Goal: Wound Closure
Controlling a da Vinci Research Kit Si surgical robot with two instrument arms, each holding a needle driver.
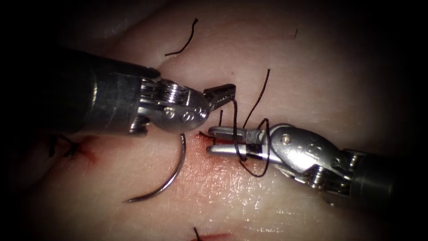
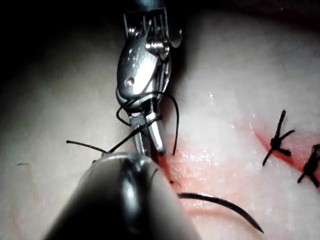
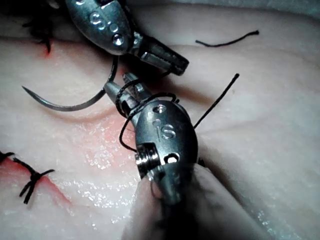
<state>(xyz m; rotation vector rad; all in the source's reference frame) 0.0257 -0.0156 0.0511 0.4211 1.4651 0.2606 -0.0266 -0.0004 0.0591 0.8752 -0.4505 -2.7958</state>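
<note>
The curved needle (image 1: 179,168) hangs clear of the tissue (image 1: 312,67) just below my left tool, held by neither tool; it also shows at needle (image 2: 225,204) and needle (image 3: 65,106). My left tool (image 1: 223,92) has its jaws shut on the dark thread (image 1: 235,129), which runs down from them and loops around my right tool's jaws. My right tool (image 1: 213,140) stands open over the red, wet cut (image 1: 203,136), with nothing gripped. The loops show around the right tool (image 3: 122,87) and right tool (image 2: 150,145). A short thread tail (image 1: 220,117) rises from the cut beside the open jaws.
A long free thread end (image 1: 261,91) stands up behind the right tool. A cut piece of thread (image 1: 183,42) lies on the far tissue. A tied stitch (image 1: 67,147) sits to the left, with tied stitches (image 2: 277,142) and a stitch (image 3: 30,180) close by.
</note>
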